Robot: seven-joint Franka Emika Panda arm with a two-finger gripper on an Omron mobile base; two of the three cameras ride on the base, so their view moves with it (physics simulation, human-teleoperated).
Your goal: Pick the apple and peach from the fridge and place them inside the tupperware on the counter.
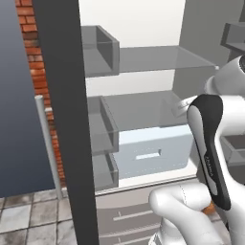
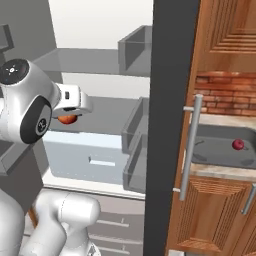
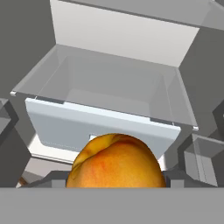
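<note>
Open fridge [image 1: 143, 62]: at 9 o'clock three door bins, ahead two grey shelves and one pale drawer [image 1: 153, 153]. Tool [image 2: 70, 116] clamped on one peach [image 3: 116, 162], fingertips mostly hidden, before the drawer. At 3 o'clock, one apple [image 2: 238, 144] in tupperware [image 2: 220, 152], edge-cropped, on tabletop [image 2: 225, 172].

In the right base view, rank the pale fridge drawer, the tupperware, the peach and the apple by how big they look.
1. Pale drawer, largest.
2. Tupperware on the counter; partly cut off by the picture's right edge, so its full width is hidden.
3. Peach, mostly hidden by the gripper.
4. Apple. Peach and apple look close in size; order unsure.
</note>
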